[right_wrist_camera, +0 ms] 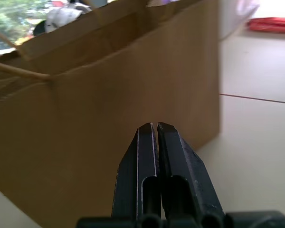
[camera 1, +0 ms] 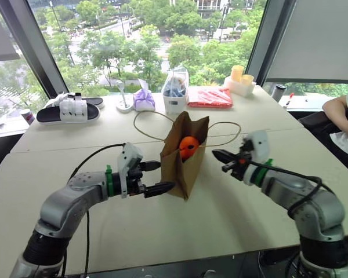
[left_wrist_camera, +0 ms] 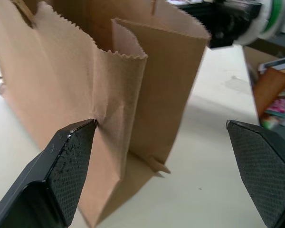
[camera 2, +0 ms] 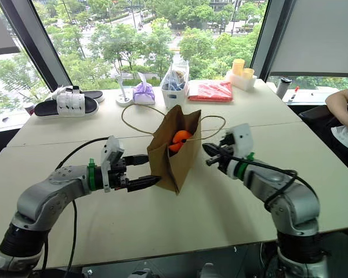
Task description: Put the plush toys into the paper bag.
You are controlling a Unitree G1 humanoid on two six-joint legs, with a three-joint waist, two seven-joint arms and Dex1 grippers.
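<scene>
The brown paper bag [camera 1: 180,168] stands upright in the middle of the table, its cord handles spread out to its left and right. An orange plush toy [camera 1: 189,146] sits inside, showing through the open top. My left gripper [camera 1: 161,177] is open at the bag's left side; in the left wrist view one of its fingers [left_wrist_camera: 69,161] touches the bag's folded side wall [left_wrist_camera: 118,95]. My right gripper [camera 1: 217,155] is shut with nothing in it, hanging just right of the bag. In the right wrist view its tips [right_wrist_camera: 152,126] point at the bag's wall [right_wrist_camera: 85,118].
Along the far edge lie black-and-white sandals [camera 1: 69,108], a purple pouch [camera 1: 144,99], a clear bag with blue contents [camera 1: 175,91], a red packet [camera 1: 210,97] and yellow cups [camera 1: 240,78]. A person's arm [camera 1: 342,110] rests at the right.
</scene>
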